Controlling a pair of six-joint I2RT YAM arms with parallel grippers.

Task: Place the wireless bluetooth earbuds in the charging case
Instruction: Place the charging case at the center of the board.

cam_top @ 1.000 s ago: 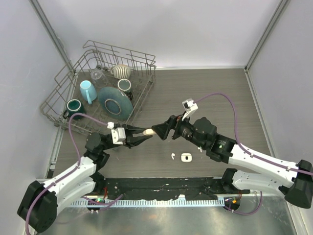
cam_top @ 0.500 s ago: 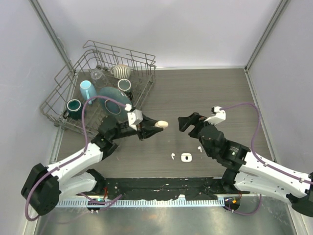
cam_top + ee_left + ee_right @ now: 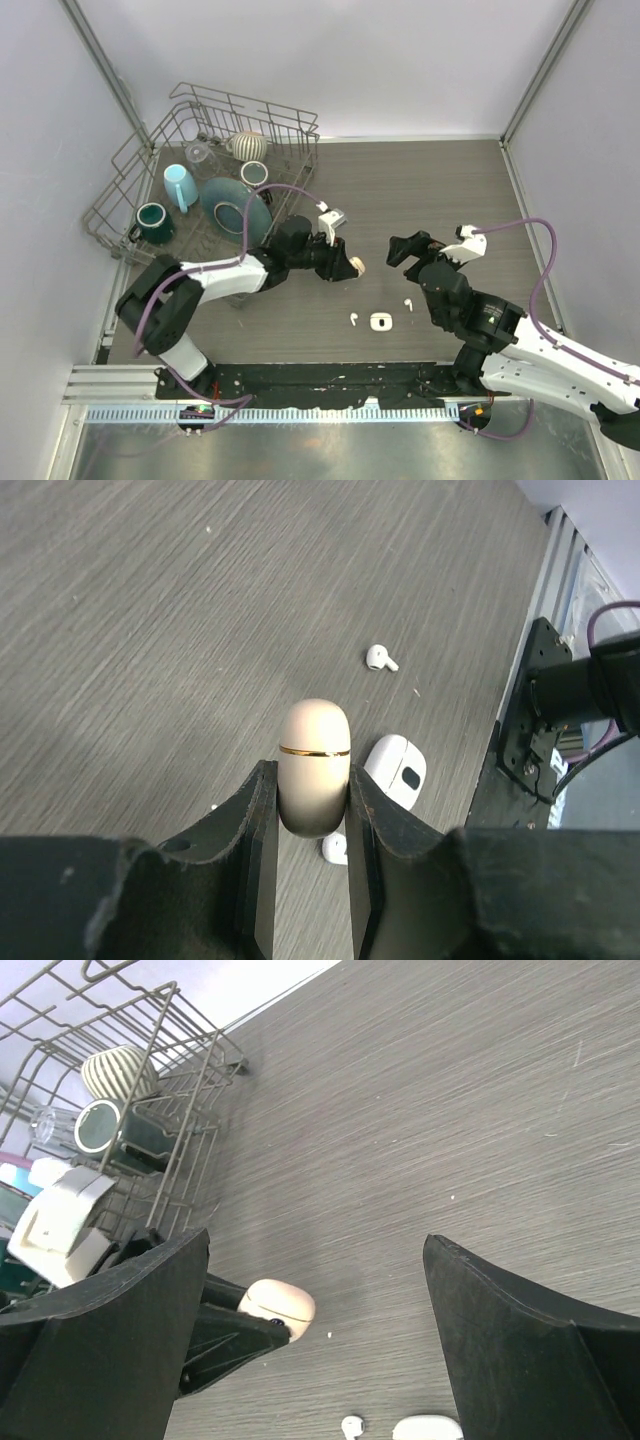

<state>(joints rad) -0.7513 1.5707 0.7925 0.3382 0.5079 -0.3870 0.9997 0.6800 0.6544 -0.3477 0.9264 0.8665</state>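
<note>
My left gripper (image 3: 346, 266) is shut on a cream oval charging case with a gold seam (image 3: 354, 265), holding it above the table. In the left wrist view the case (image 3: 313, 763) sits upright between the two fingers. Below it on the table lie a white charging case (image 3: 380, 321) and two tiny white earbuds, one to its left (image 3: 353, 320) and one to its right (image 3: 408, 302). The left wrist view shows the white case (image 3: 398, 772), one earbud (image 3: 378, 658) and another (image 3: 335, 848) partly hidden by the fingers. My right gripper (image 3: 406, 249) is open and empty, a short way right of the cream case (image 3: 280, 1303).
A wire dish rack (image 3: 245, 102) stands at the back left holding teal mugs, a teal plate (image 3: 235, 208) and a striped bowl. It also shows in the right wrist view (image 3: 190, 1080). Grey walls close in the back and sides. The black base rail runs along the near edge.
My left gripper has carried the cream case to the right and nearer the white case. My right gripper has drawn back to the right, away from the cream case, and stands open.
</note>
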